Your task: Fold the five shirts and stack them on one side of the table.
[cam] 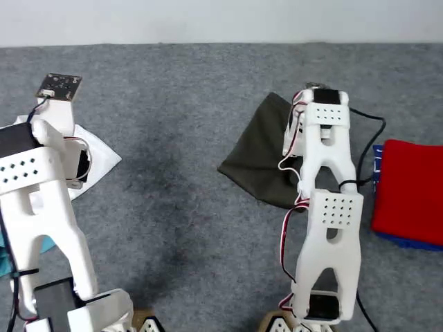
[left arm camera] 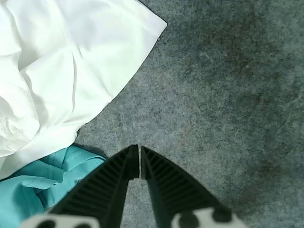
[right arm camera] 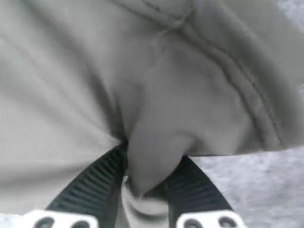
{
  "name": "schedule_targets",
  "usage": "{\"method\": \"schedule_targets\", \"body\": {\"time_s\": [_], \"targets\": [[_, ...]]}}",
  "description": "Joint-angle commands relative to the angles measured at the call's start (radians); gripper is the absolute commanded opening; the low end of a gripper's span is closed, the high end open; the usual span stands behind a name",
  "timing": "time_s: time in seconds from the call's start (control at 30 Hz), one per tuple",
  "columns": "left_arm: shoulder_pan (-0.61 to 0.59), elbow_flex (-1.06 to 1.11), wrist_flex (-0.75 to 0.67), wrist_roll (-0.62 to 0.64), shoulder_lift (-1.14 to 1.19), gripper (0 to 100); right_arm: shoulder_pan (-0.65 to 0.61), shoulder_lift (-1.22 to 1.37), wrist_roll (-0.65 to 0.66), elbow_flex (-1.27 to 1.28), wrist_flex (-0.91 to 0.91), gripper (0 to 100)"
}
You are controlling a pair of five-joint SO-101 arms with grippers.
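Observation:
A dark olive shirt (cam: 259,155) lies partly folded on the grey table, right of centre. My right gripper (right arm camera: 145,183) is shut on a bunched fold of the olive shirt (right arm camera: 156,109), and that arm (cam: 322,173) stands over the cloth's right side. A white shirt (cam: 97,155) lies crumpled at the left with a teal shirt (left arm camera: 33,187) beside it. My left gripper (left arm camera: 140,164) hangs shut and holding nothing above bare carpet, just past the white shirt (left arm camera: 61,71). A folded red shirt (cam: 410,190) rests on a blue one (cam: 379,162) at the right edge.
The grey carpeted table top (cam: 180,207) stretches between the two arms. A pale wall (cam: 221,21) borders the far side. Black cables (cam: 363,149) run beside the right arm, near the red and blue stack.

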Motion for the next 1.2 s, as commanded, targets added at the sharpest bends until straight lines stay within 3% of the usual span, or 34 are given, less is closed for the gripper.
{"method": "schedule_targets", "body": {"time_s": [0.0,0.67,0.93,1.17], "targets": [[0.006,-0.008,0.020,-0.003,-0.046,1,0.051,-0.074,0.086,-0.038,0.051,1.1],[0.003,-0.008,0.020,-0.003,-0.044,1,0.246,-0.969,0.514,0.470,0.051,1.0],[0.002,-0.008,0.020,-0.003,-0.044,1,0.423,-1.050,0.684,0.476,0.048,1.0],[0.005,-0.007,0.020,-0.003,-0.044,1,0.564,-0.957,0.862,0.479,-0.041,1.0]]}}
